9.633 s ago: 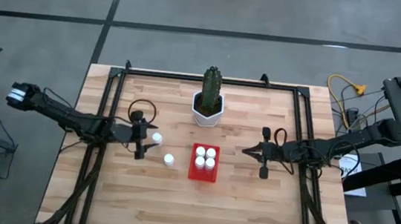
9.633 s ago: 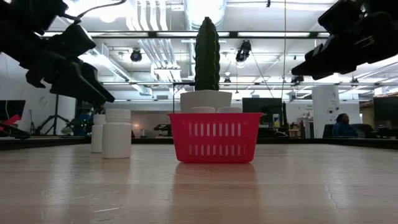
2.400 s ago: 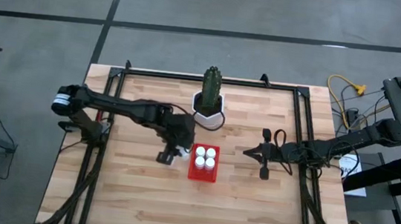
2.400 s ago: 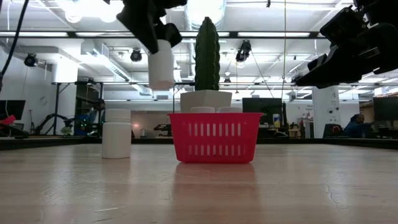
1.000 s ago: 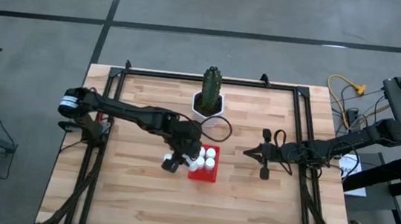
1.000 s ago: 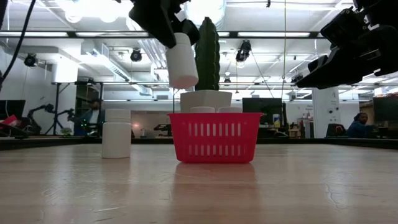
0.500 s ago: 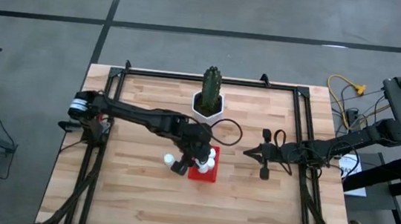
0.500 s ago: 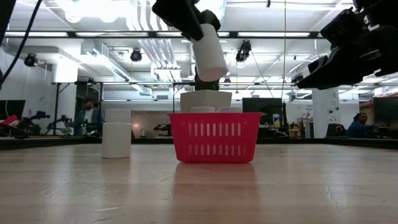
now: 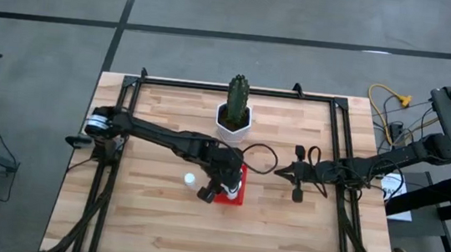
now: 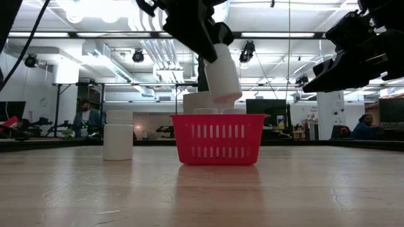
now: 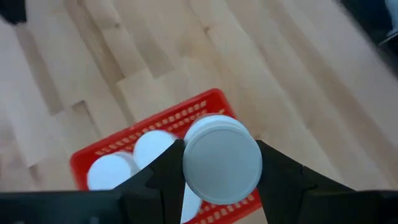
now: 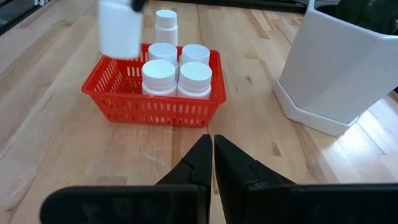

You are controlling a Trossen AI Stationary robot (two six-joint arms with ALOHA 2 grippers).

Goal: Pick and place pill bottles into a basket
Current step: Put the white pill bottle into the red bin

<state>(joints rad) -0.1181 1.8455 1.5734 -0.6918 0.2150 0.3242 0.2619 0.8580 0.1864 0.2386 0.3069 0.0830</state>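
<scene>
My left gripper (image 9: pixel 223 181) is shut on a white pill bottle (image 10: pixel 223 73), held above the red basket (image 10: pixel 218 139). The basket stands at the table's middle (image 9: pixel 235 194) and holds several white bottles (image 12: pixel 177 62). One more bottle (image 10: pixel 118 134) stands upright on the table left of the basket (image 9: pixel 189 178). My right gripper (image 9: pixel 295 178) is shut and empty, to the right of the basket and above the table. My left gripper pinches the bottle's upper end (image 11: pixel 222 158) between its two fingers (image 11: pixel 166 174), one on each side. The fingers come from above, slanting down. The bottle hangs below them, tilted, its lower end (image 10: pixel 230 96) clear above the basket's rim.
A white pot (image 9: pixel 232 123) with a green cactus stands just beyond the basket, large in the right wrist view (image 12: pixel 342 68). Black frame rails (image 9: pixel 121 123) run along the table's left, right and far sides. Bare wood lies near the table's front edge (image 9: pixel 213 242).
My left gripper has carried the bottle toward the table's right edge and up, from beside the basket to over it. The bottle has tipped further from upright. The standing bottle has kept still, and my right gripper has come down a little.
</scene>
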